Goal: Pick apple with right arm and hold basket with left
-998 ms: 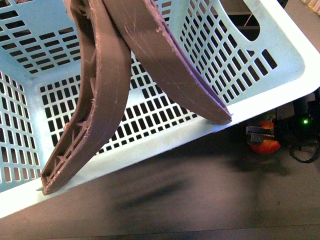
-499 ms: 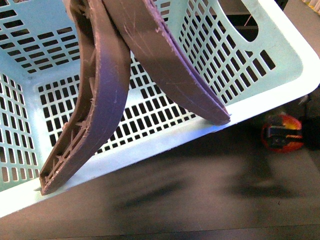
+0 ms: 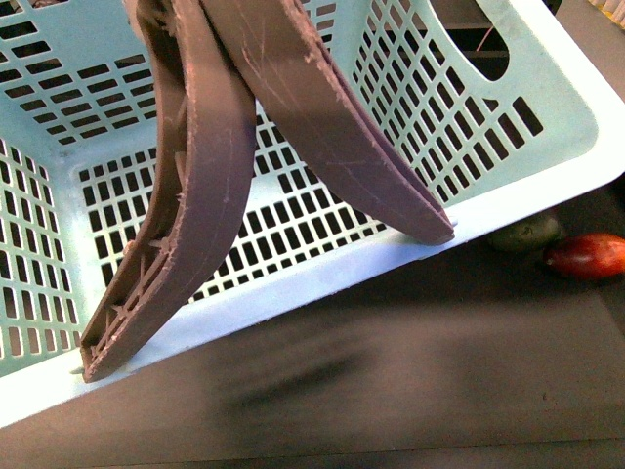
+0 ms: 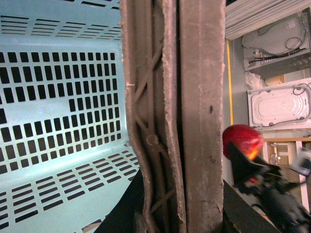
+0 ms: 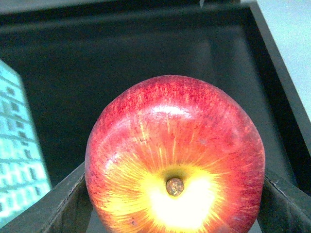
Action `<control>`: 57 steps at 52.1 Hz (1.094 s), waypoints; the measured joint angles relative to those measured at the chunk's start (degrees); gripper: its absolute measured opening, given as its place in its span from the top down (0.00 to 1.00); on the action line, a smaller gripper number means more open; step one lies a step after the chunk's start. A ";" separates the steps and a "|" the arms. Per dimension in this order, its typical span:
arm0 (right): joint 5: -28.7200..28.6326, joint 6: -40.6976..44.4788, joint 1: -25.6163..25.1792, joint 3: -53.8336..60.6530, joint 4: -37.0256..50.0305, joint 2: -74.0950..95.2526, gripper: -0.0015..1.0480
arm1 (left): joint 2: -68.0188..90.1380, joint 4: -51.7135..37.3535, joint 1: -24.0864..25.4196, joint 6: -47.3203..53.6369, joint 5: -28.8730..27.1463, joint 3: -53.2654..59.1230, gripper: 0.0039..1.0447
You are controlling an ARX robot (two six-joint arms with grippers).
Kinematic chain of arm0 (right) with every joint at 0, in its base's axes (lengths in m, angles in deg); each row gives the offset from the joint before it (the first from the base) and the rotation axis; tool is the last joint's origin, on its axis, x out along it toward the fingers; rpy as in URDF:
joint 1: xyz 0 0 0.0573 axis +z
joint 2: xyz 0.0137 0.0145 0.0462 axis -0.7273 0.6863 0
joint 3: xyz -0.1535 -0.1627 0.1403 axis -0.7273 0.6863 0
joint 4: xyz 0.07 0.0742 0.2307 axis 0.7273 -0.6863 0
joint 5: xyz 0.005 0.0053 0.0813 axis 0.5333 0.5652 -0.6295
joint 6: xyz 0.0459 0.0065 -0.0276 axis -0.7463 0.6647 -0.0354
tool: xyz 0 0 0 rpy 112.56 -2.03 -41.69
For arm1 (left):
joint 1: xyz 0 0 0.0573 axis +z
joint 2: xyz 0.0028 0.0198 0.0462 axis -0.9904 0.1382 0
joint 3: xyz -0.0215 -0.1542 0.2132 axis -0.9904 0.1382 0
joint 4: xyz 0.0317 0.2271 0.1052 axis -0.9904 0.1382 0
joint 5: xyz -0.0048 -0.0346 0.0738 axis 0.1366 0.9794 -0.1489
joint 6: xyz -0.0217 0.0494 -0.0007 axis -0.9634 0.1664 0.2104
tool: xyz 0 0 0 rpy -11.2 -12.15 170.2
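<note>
**Basket** [image 3: 547,147]: pale turquoise with slotted lattice walls. It sits tilted in the front view and fills most of it, its near rim above the dark counter [image 3: 391,391]. Its 2 brown swing handles [image 3: 205,195] stand up together and meet near the top of that view.

**Left gripper** [image 4: 182,206]: clenched on the 2 handles. In the left wrist view its dark fingers [image 4: 126,208] flank the pair, 1 on each side. The handles lie flat against each other between them.

**Right gripper** [image 5: 174,194]: grasping the apple [image 5: 175,141]. In the right wrist view 1 black finger [image 5: 63,206] bears on each side of the fruit. The skin is red, with a yellow patch around the stem hollow, which faces the wrist camera. The dark counter lies behind the fruit, and a strip of basket lattice shows at the edge of that view.

**Apple position:** in the left wrist view it shows near the handles, on the side away from the lattice wall, with a black finger across it. Whether it is over the basket cannot be told.

**Other items:** a dark green avocado [image 3: 525,233] lies on the counter at the basket's right corner, partly under the rim. An oblong red fruit [image 3: 586,256] lies just beside it. Contact between the 2 cannot be told.
</note>
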 joint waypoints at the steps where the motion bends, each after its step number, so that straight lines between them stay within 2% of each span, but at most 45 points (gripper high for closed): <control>1: -0.28 -0.52 0.70 0.00 -0.37 -2.16 0.25 | 0.00 0.00 0.00 0.00 -0.07 0.00 0.83; 5: -0.55 -1.86 3.48 -0.15 -1.03 -7.96 0.25 | 0.00 0.00 0.00 0.02 -0.13 0.00 0.83; 12: -0.22 -6.21 11.96 -1.64 -0.85 -16.00 0.25 | 0.00 0.00 0.00 0.00 -0.07 0.00 0.83; 22: 3.26 -8.96 21.73 -2.84 1.33 -13.64 0.25 | 0.00 0.00 0.00 0.00 -0.07 0.00 0.83; 31: 4.35 -10.67 27.34 -2.91 4.26 -7.02 0.25 | 0.00 0.00 0.00 0.02 -0.09 0.00 0.83; 41: 5.11 -12.15 30.38 -2.93 5.88 -1.18 0.25 | 0.00 0.00 0.00 0.00 -0.09 0.00 0.83; 44: 5.42 -12.22 30.93 -2.93 5.88 -0.59 0.21 | 0.00 0.00 0.00 0.02 -0.09 0.00 0.83; 49: 5.75 -12.33 31.54 -3.06 5.84 -0.48 0.08 | 0.02 0.00 0.00 0.02 -0.11 0.00 0.83; 57: 6.49 -12.17 30.36 -3.30 4.17 -4.11 0.08 | 0.11 0.04 0.00 0.35 0.22 0.02 0.83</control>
